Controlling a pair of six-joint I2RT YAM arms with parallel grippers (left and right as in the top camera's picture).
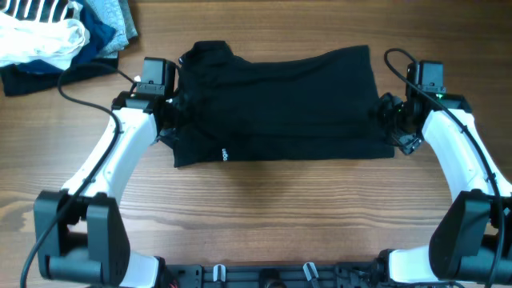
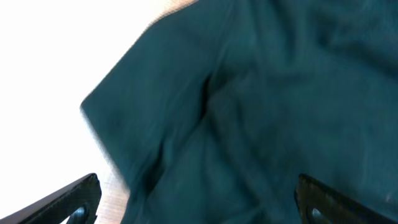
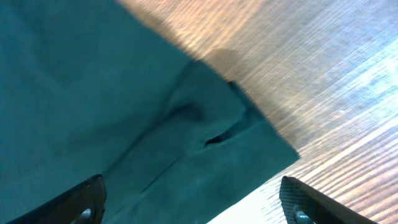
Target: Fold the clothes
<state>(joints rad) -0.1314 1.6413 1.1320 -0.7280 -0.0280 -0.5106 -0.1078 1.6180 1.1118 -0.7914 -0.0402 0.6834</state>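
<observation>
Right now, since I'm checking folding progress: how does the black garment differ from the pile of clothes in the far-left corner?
The black garment is one piece, laid out flat in a rough rectangle; the pile is several pieces, crumpled together. The black garment is plain black with a small white logo; the pile mixes white, striped, light blue and navy. Both lie on the wooden table.

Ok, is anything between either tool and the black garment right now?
Nothing visible. The left tool and right tool both stand open at the black garment's short edges, with fabric directly beneath them. The heap of other clothes lies at the table's far left corner, apart from it.
</observation>
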